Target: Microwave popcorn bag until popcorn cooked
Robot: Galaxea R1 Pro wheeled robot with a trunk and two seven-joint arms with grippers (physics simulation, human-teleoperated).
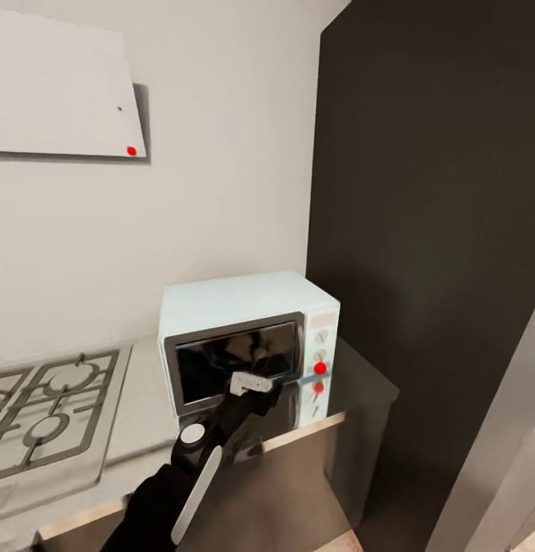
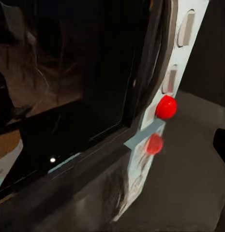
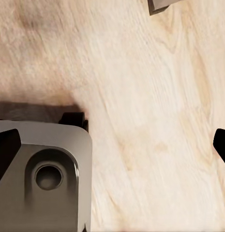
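I see a steel gas hob (image 1: 49, 414) with grey pan grates. Above the hob on the pale wall (image 1: 221, 192), a flat white hood (image 1: 64, 88) with a small red dot at its corner. Far right of the hob, a tall fridge with a dark side (image 1: 428, 230). Light wood floor (image 3: 156, 121) below, a grey metal block (image 3: 44, 174) resting on it.

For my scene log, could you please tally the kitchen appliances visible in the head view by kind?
Microwave: 1
Gas hob: 1
Hood: 1
Fridge: 1
Total: 4
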